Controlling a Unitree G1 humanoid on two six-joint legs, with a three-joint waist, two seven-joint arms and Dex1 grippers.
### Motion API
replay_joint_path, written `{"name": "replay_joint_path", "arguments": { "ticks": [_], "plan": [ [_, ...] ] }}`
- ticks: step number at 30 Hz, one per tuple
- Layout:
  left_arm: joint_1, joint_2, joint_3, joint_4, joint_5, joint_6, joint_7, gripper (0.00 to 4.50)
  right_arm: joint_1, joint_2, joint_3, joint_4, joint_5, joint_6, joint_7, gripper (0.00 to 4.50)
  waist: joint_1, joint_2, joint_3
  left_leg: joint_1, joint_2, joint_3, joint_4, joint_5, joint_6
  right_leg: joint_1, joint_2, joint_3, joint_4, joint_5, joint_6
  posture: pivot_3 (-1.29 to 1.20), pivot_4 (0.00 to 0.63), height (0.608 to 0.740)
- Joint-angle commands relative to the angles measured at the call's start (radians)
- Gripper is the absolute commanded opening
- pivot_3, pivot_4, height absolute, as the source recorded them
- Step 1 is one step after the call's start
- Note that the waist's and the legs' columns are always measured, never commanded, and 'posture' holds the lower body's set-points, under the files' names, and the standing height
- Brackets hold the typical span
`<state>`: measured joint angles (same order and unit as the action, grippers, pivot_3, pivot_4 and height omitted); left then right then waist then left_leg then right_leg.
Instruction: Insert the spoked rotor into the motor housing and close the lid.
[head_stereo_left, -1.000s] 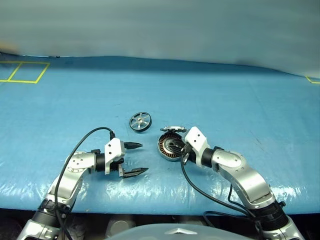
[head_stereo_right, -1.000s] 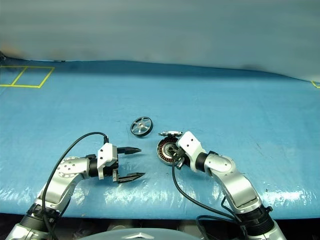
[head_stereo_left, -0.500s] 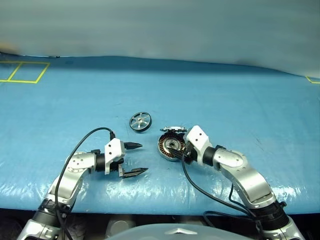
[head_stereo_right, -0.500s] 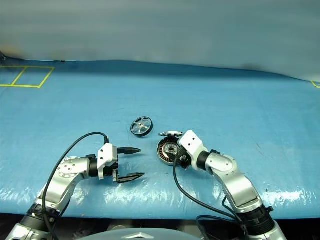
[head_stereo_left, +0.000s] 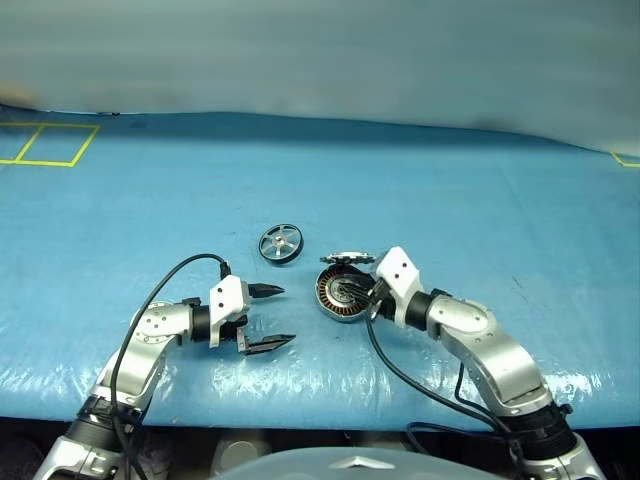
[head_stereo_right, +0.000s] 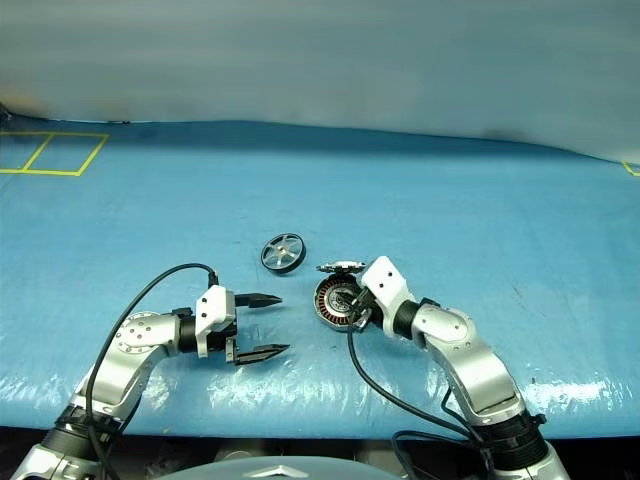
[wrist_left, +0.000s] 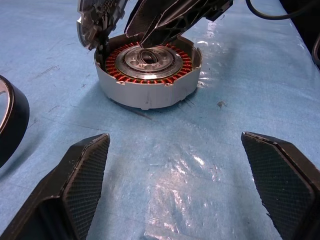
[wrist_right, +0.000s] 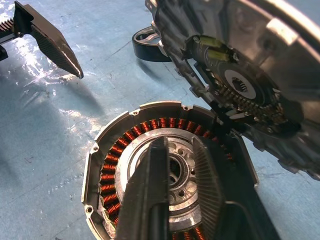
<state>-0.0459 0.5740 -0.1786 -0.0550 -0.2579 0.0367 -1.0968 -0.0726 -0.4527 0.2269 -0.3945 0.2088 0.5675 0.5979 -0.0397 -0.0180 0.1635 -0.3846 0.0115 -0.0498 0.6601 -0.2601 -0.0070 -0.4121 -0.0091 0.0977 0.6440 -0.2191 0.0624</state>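
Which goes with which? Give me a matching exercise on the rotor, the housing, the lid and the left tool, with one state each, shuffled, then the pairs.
1. spoked rotor
2. motor housing
3. lid
4. left tool

a. tipped up at the housing's rim
b. open and empty
c. lying by itself on the blue sheet
d. copper windings uncovered

Pairs: 1-c, 2-d, 3-a, 4-b
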Motion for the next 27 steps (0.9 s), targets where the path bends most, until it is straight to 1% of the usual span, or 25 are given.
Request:
{"name": "replay_joint_path", "arguments": {
  "ticks": [1,8,12,21,27],
  "plan": [
    [-0.007,-0.002,0.001,-0.007,-0.006,-0.013,-0.005,4.5,-0.009,0.01,-0.004,-0.016,0.002,-0.013,-0.004,0.04,0.0,0.0,0.0,0.0,0.0,0.0,0.0,0.0,0.0,0.0,0.0,0.0,0.0,0.0,0.0,0.0,0.15,0.74],
    [-0.006,-0.003,0.0,-0.004,-0.004,-0.015,-0.006,4.5,-0.013,0.008,0.021,0.012,-0.026,0.001,-0.014,0.04,0.0,0.0,0.0,0.0,0.0,0.0,0.0,0.0,0.0,0.0,0.0,0.0,0.0,0.0,0.0,0.0,0.15,0.74],
    [-0.005,-0.003,-0.001,-0.006,-0.003,-0.016,-0.004,4.5,-0.01,-0.009,0.064,0.065,-0.094,0.001,-0.038,0.04,-0.001,0.0,0.0,0.0,0.0,0.0,0.0,0.0,0.0,0.0,0.0,0.0,0.0,0.0,0.0,0.0,0.15,0.74],
    [-0.002,-0.004,-0.001,-0.008,-0.003,-0.02,-0.004,4.5,0.012,-0.033,0.121,0.088,-0.137,0.031,-0.025,0.04,-0.001,-0.002,-0.002,0.003,0.0,0.0,0.0,0.0,0.0,0.003,0.0,0.0,0.0,0.0,0.0,0.0,0.15,0.74],
    [-0.005,-0.003,-0.002,-0.009,-0.003,-0.019,-0.004,4.5,0.012,-0.049,0.154,0.144,-0.216,0.053,-0.068,0.04,0.0,-0.005,-0.008,0.004,0.0,0.0,0.0,0.0,0.0,0.004,0.0,0.0,0.0,0.0,0.0,0.0,0.15,0.74]
  ]
}}
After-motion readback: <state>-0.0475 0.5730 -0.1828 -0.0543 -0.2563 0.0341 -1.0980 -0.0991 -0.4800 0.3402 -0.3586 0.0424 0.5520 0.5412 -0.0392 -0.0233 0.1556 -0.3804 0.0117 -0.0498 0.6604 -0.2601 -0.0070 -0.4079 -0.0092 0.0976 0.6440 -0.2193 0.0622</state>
